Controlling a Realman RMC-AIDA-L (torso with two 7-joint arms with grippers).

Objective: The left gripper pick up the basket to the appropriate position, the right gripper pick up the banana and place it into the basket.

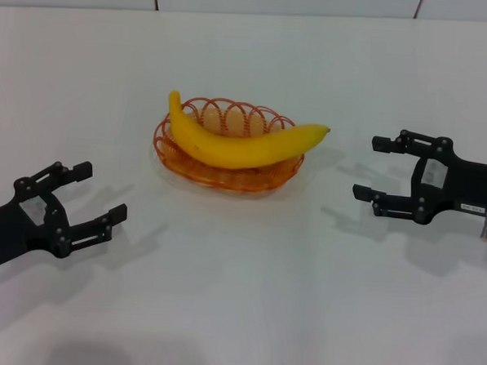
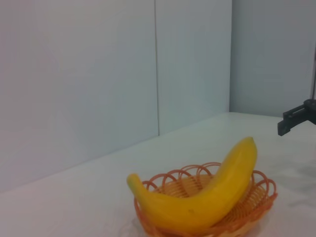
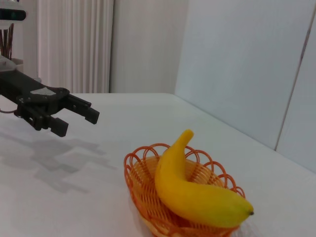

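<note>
Banana [image 1: 241, 144] lies in basket [image 1: 278, 174], table centre. Left gripper [image 1: 83, 194] at 8 o'clock, right gripper [image 1: 379, 167] at 3; both spread, empty. Banana likely smooth, soft; grip mid-body.

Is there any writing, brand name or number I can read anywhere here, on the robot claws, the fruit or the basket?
Nothing here reads as text.
The right gripper: a small pale label on its black body, too small to read.
The left gripper: a pale patch on its top in the right wrist view, too blurred to read.
The banana: no sticker or print visible.
The basket: plain tan wicker with an orange-red rim, no marking.
</note>
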